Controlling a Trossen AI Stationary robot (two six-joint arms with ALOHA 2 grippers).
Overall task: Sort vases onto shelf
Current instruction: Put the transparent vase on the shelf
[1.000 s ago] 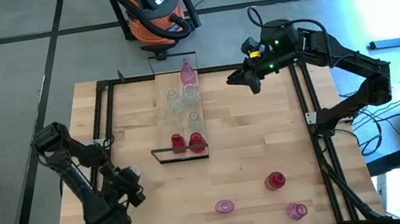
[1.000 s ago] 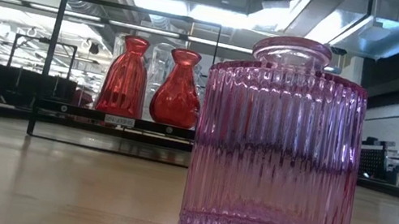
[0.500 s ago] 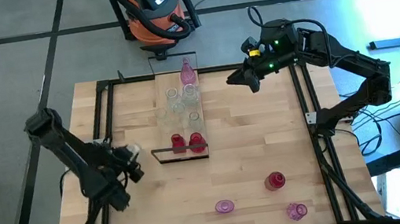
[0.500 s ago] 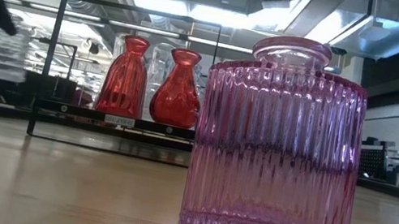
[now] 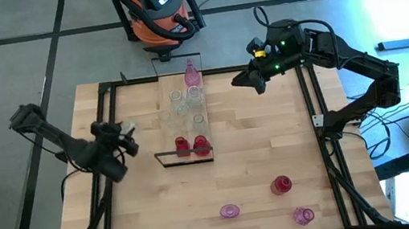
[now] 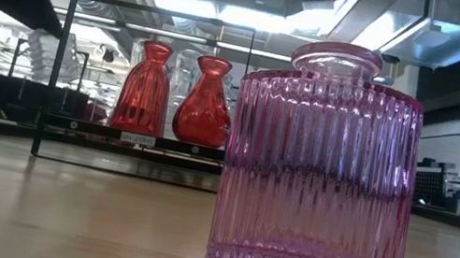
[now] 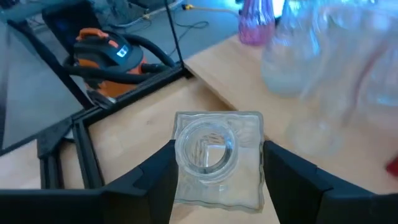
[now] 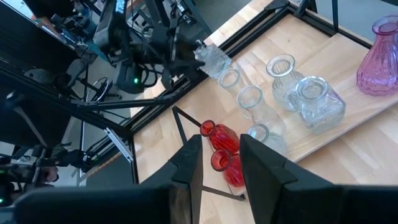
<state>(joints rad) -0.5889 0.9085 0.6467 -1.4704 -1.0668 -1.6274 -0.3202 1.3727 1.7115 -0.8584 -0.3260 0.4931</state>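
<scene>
**Left arm carries a clear vase beside the shelf**

High view: the left gripper (image 5: 120,135) hovers over the table (image 5: 154,211) just left of the shelf (image 5: 185,113), where two red vases (image 5: 190,144) stand at the near end. The right gripper (image 5: 242,80) waits at the far edge.

Low view: a ribbed pink vase (image 6: 320,169) fills the foreground.

Left wrist view: jaws clamped on a clear vase (image 7: 214,155); the vases beyond are blurred.

Right wrist view: jaws parted, holding nothing.
</scene>
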